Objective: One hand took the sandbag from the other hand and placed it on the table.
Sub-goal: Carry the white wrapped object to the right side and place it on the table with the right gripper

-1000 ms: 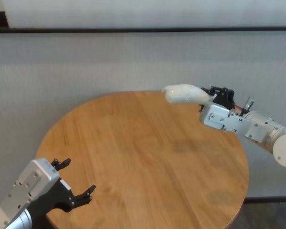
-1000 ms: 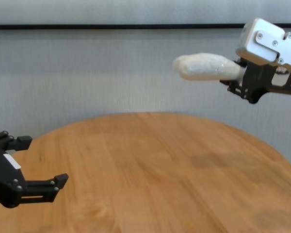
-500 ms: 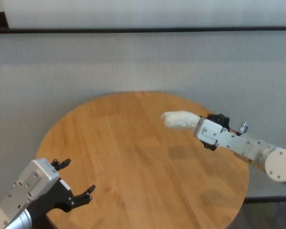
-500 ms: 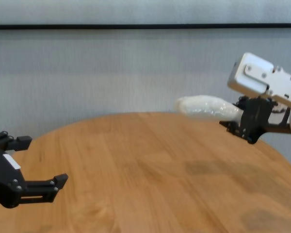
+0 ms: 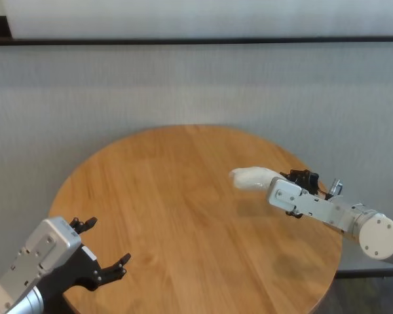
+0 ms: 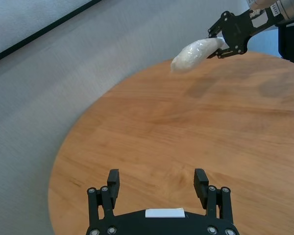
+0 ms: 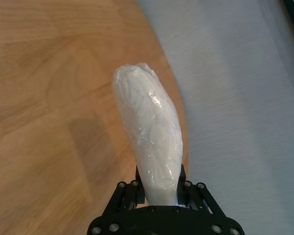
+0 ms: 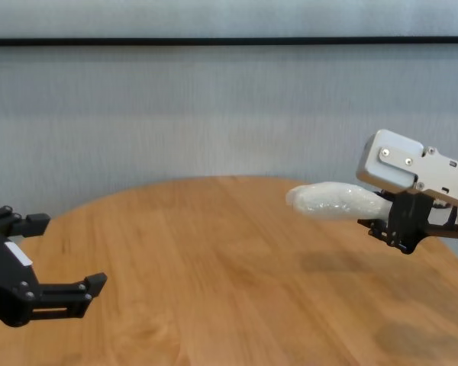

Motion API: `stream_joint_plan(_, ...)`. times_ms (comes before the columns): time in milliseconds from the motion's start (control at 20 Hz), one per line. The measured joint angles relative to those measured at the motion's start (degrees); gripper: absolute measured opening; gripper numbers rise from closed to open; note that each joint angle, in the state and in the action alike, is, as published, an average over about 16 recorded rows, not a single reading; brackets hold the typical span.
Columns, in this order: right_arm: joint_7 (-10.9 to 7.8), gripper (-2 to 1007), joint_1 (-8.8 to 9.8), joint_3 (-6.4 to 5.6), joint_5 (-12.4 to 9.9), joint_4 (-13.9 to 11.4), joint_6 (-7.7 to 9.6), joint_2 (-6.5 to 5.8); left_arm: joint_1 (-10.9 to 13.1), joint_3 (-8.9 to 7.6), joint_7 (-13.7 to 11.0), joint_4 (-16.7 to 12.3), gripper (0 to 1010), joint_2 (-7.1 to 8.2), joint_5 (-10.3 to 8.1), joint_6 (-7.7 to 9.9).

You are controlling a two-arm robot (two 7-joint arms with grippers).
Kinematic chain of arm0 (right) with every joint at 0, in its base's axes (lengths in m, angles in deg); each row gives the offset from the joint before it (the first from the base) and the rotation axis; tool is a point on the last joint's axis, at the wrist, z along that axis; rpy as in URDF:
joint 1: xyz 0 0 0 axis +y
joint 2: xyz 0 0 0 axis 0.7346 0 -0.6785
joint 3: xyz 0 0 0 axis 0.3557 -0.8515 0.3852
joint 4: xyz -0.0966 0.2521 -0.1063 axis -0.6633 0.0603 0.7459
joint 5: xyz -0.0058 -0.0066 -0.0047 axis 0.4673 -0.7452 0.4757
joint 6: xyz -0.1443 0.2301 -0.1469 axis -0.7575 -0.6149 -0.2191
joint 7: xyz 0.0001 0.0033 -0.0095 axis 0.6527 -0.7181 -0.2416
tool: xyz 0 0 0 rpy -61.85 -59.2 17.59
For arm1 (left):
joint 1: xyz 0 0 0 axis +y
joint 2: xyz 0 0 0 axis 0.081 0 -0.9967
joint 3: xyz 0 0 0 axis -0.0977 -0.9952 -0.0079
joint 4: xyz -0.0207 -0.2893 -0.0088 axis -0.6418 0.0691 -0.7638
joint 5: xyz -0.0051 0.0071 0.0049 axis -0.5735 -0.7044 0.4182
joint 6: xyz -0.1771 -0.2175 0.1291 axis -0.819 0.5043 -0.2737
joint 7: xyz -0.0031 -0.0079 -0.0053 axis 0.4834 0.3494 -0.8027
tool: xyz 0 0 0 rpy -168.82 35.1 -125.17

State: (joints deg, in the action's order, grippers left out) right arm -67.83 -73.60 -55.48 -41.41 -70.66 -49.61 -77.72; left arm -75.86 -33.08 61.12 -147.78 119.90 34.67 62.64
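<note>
My right gripper is shut on one end of the white sandbag and holds it level, a little above the right side of the round wooden table. The bag's free end points toward the table's middle. It also shows in the chest view, the right wrist view and the left wrist view. Its shadow lies on the wood below it. My left gripper is open and empty, low at the table's near left edge; it has a plain white sticker on its body.
A grey wall runs behind the table, with a dark rail higher up. The table's far right edge lies just beyond the bag.
My right gripper has come down and toward me with the sandbag, from well above the table's far edge to just above its right side. The left gripper has not moved.
</note>
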Motion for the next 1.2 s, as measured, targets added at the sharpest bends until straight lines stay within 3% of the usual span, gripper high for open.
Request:
stream_joint_plan(600, 1.33, 331, -1.87, 2.65, 1.1, 4.0, 0.33, 0.1, 0.0, 0.0, 0.0, 0.0, 1002, 0.01, 0.01, 0.03)
stream_joint_plan(1200, -0.31, 331, -3.14, 3.5, -0.3, 5.8, 2.09, 0.51, 0.0, 0.0, 0.0, 0.0, 1002, 0.01, 0.01, 0.03)
